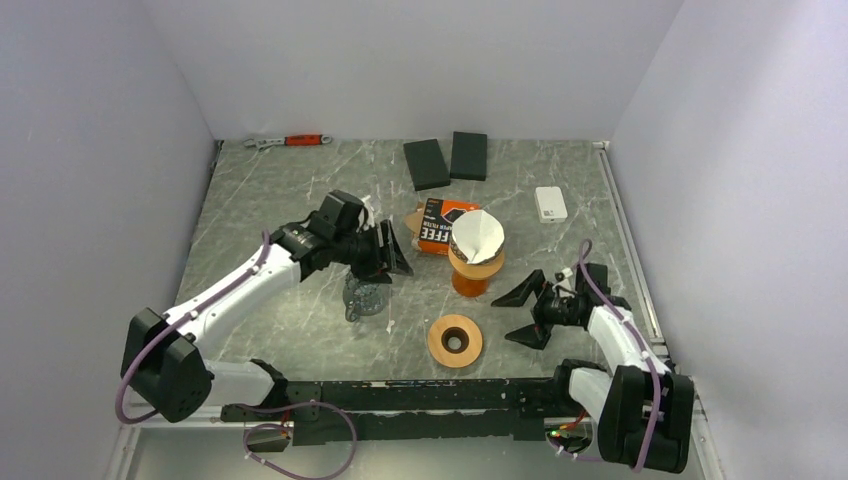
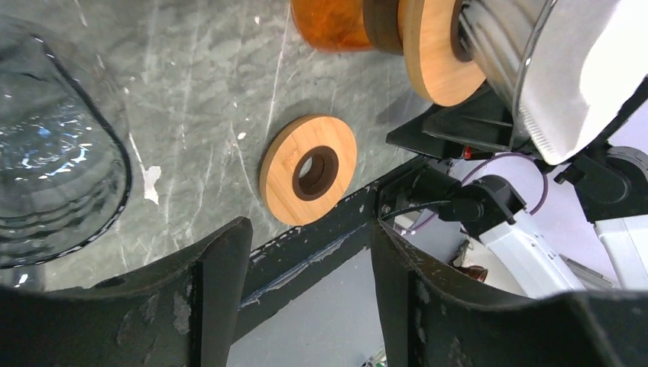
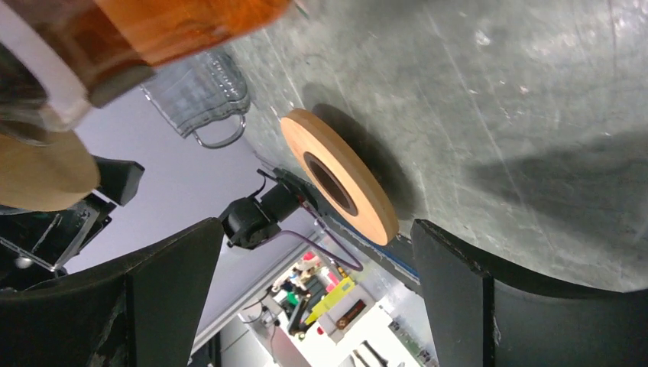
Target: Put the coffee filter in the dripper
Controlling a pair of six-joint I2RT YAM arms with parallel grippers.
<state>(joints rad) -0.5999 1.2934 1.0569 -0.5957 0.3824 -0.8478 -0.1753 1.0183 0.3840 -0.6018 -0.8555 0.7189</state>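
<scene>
To the left of the squat orange vessel [image 1: 470,282] that is standing at mid-table, the left gripper [image 1: 390,258] is hovering over the grey marbled tabletop [image 1: 290,195]. Its black jaws are standing moderately apart with nothing between them. A clear ribbed glass cup with a handle [image 1: 364,298] is sitting to the left of the vessel and nearer the arm bases, just beside that gripper. A flat round wooden ring with a dark centre hole [image 1: 454,340] is lying on the tabletop in front of the vessel, apart from it. On top of the vessel a ribbed cone dripper with a wooden collar [image 2: 439,53] is resting, and the white paper coffee filter [image 1: 478,235] is sitting inside it, its open rim rising above the collar. To the right of the vessel, the right gripper [image 1: 526,312] is hanging low over the tabletop, its jaws gaping wide and holding nothing.
</scene>
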